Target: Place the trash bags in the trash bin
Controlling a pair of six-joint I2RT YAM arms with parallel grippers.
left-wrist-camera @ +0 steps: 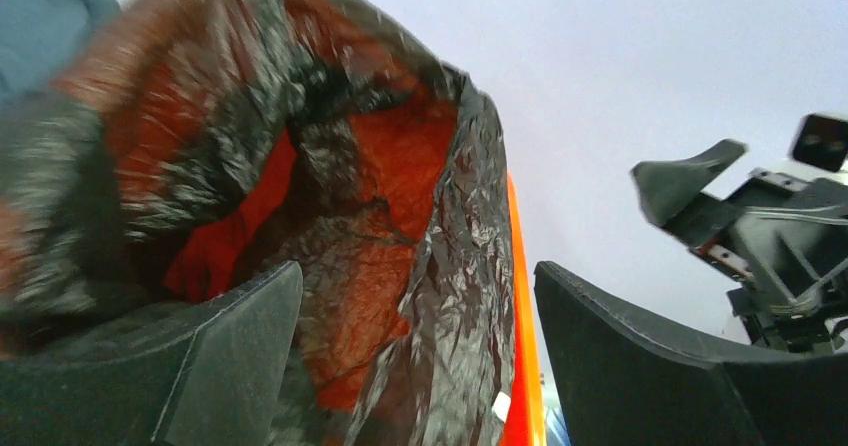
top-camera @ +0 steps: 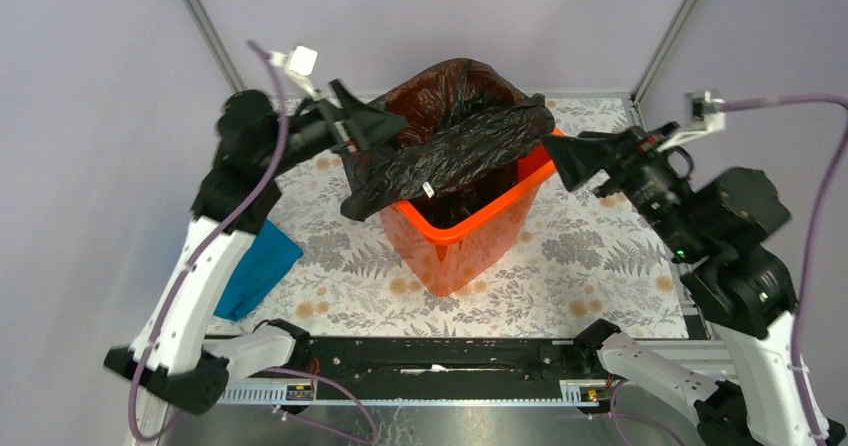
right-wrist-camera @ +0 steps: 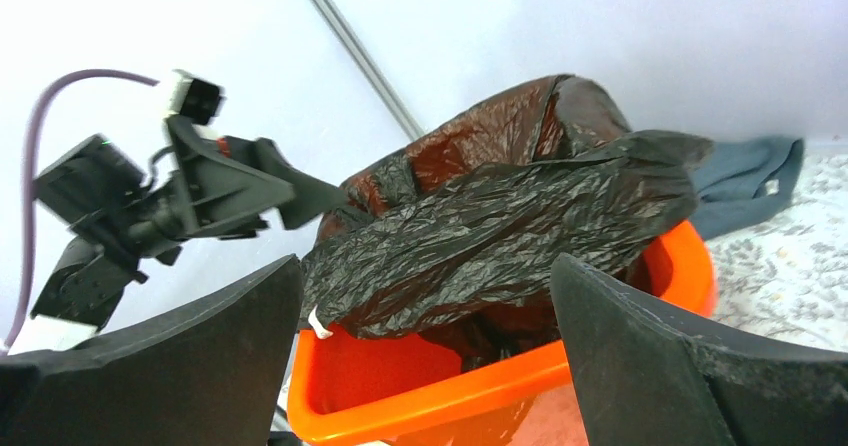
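Note:
The orange trash bin (top-camera: 462, 244) stands mid-table. The black trash bag (top-camera: 450, 151) is draped over its top, partly inside, its left end hanging over the left rim and a stretched brownish part bulging up at the back. My left gripper (top-camera: 375, 118) is open at the bag's upper left. In the left wrist view its jaws (left-wrist-camera: 418, 301) stand wide apart with bag film (left-wrist-camera: 450, 296) and the bin rim (left-wrist-camera: 520, 366) between them. My right gripper (top-camera: 560, 161) is open just right of the bin's right rim. In the right wrist view it (right-wrist-camera: 428, 286) frames the bag (right-wrist-camera: 500, 226) and bin (right-wrist-camera: 420, 391).
A teal-blue cloth (top-camera: 258, 271) lies on the floral mat (top-camera: 590, 266) by the left arm. A grey-blue cloth (right-wrist-camera: 745, 181) lies behind the bin. Grey walls and frame posts close off the back and sides.

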